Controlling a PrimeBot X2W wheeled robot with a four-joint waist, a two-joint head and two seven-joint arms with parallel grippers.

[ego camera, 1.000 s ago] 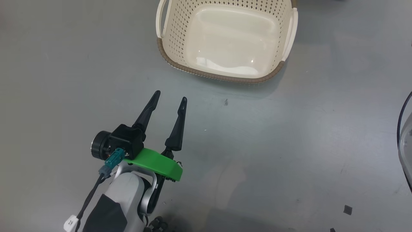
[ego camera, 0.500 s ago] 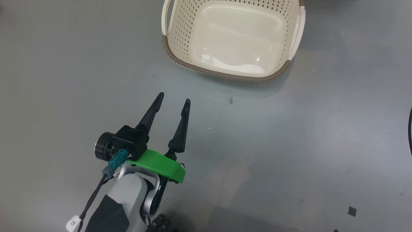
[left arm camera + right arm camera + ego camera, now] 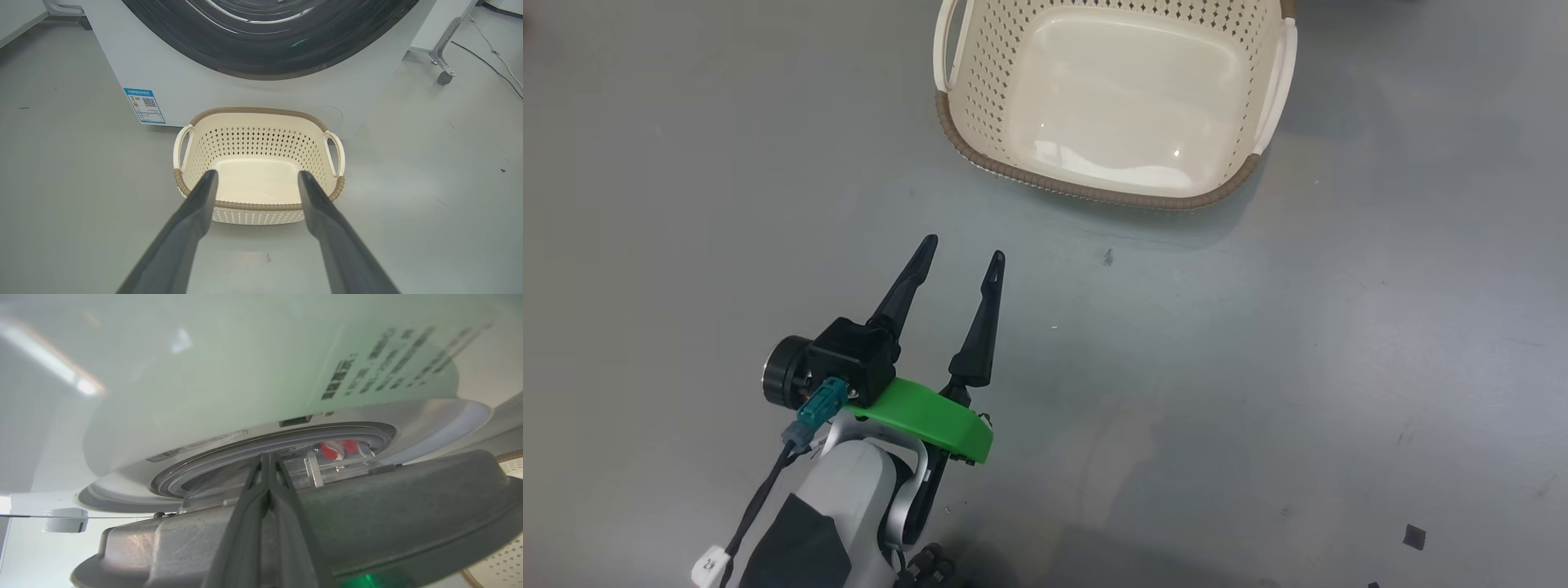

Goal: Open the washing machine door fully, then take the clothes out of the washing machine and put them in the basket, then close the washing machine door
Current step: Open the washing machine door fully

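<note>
Smooth grey floor (image 3: 1258,367), dark specks (image 3: 1414,536). Basket (image 3: 253,110) on floor just before washing machine (image 3: 184,81). Left gripper (image 3: 962,249) spread, near side of basket. Right gripper (image 3: 267,457) pressed together by washing machine door (image 3: 408,498); clothes (image 3: 335,449) in drum (image 3: 196,473) beyond.

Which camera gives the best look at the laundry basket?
The left wrist view: the basket sits nearly whole, empty, both handles visible. The head view crops its far end; the right wrist view catches just a sliver at its edge.
</note>
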